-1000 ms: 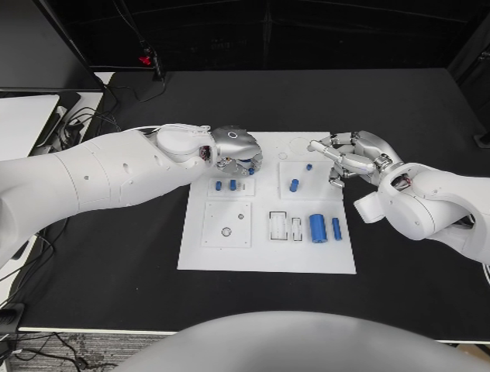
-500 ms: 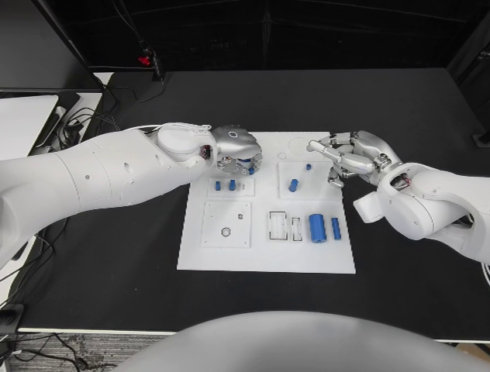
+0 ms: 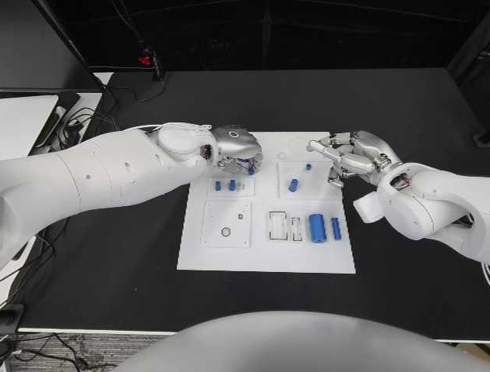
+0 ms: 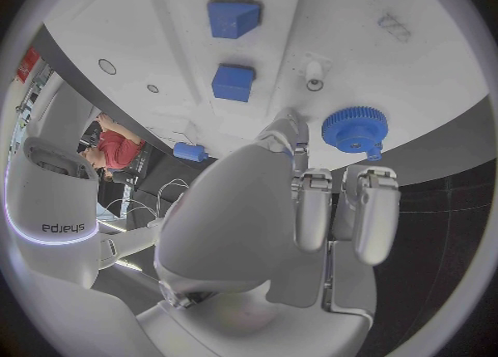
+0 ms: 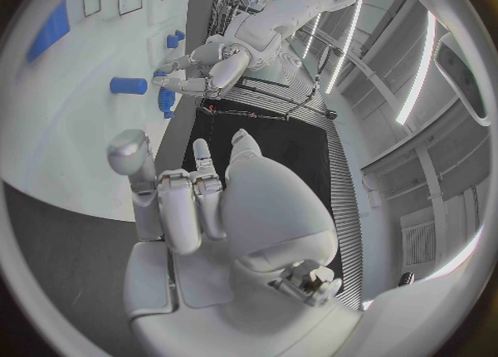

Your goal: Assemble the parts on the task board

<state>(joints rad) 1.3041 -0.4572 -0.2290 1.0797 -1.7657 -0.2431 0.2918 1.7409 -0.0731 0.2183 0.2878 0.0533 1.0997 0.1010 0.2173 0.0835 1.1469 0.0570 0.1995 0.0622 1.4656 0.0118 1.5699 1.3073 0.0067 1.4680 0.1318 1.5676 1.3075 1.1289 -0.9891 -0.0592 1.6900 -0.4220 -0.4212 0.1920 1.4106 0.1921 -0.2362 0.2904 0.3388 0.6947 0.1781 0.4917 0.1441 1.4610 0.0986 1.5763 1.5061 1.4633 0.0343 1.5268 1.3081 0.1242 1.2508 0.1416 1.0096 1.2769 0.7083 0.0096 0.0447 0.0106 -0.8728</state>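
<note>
The blue gear (image 4: 353,129) sits at the fingertips of the left robot hand (image 3: 234,151), over the far-left part of the white task board (image 3: 267,260). In the left wrist view it lies just past the curled fingers (image 4: 376,207), near the board's edge, with a small white peg (image 4: 312,83) just beside it. The fingers seem to be pinching the gear, but the contact itself is hidden, so I cannot tell for sure whether it is held or only touched.

Nearby on the board are two small blue blocks (image 3: 226,185) in the panel below that hand. A short blue cylinder (image 3: 295,185) and a small blue pin (image 3: 308,166) stand in the panel beside it. A larger blue cylinder (image 3: 316,227) and a thinner blue bar (image 3: 336,228) lie toward the near side, next to two empty rectangular slots (image 3: 278,225).

The right robot hand (image 3: 351,157) hovers over the far-right edge of the board. Its fingers are partly curled and apart, and nothing is visible in them.

The main risk, as I judge it, is a loose pinch on the gear. If it is tilted when it comes down on the peg, it may jam or slip out and roll off the board onto the black surface (image 3: 111,263). The left hand also hides much of its own work from the head view, so a misalignment could go unnoticed. Its bulk is close to the blue blocks and could knock them.
</note>
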